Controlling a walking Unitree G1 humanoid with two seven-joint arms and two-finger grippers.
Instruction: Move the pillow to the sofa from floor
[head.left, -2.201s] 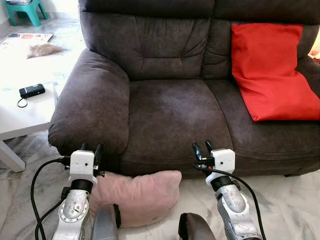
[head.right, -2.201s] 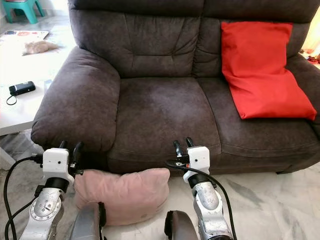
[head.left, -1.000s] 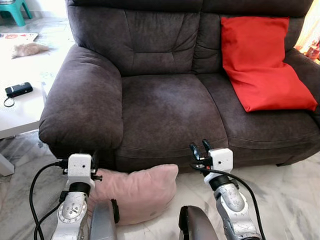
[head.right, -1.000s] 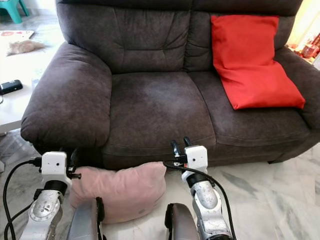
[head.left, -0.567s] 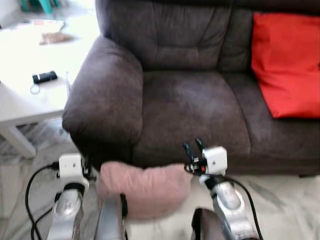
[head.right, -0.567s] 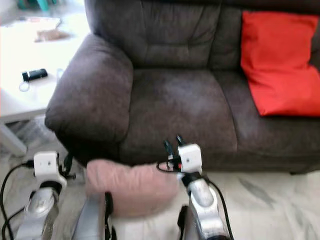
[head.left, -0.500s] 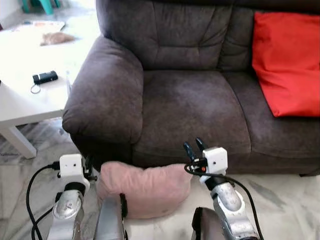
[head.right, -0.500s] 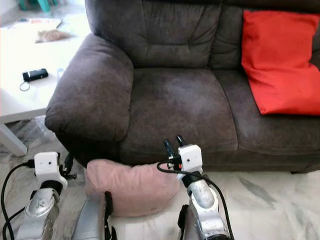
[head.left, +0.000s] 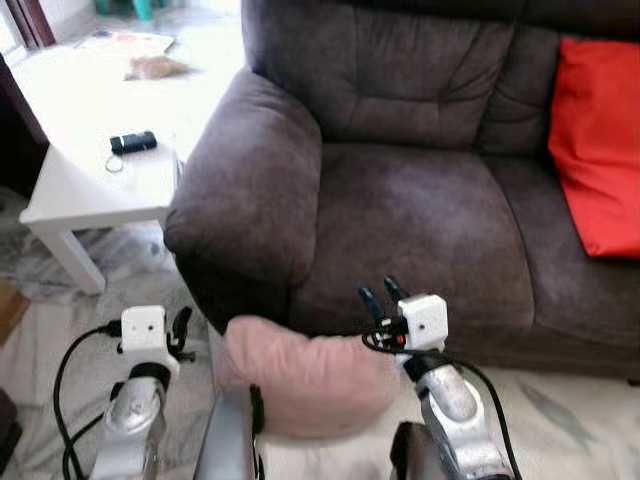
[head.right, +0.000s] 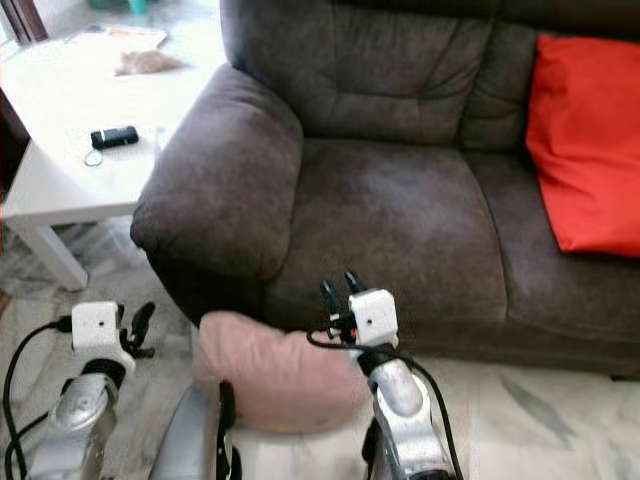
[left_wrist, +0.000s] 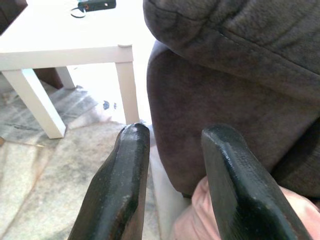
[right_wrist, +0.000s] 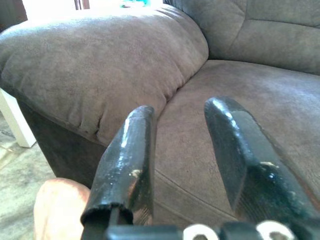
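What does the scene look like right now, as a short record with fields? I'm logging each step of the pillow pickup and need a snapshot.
target: pink pillow on the floor, against the sofa's front
destination: dark brown sofa, near seat bare
already on sofa: red pillow on the right seat
left gripper: open, low beside the pink pillow's left end, holding nothing
right gripper: open, above the pink pillow's right end, holding nothing
nearby: white side table left of the armrest, small black device on it
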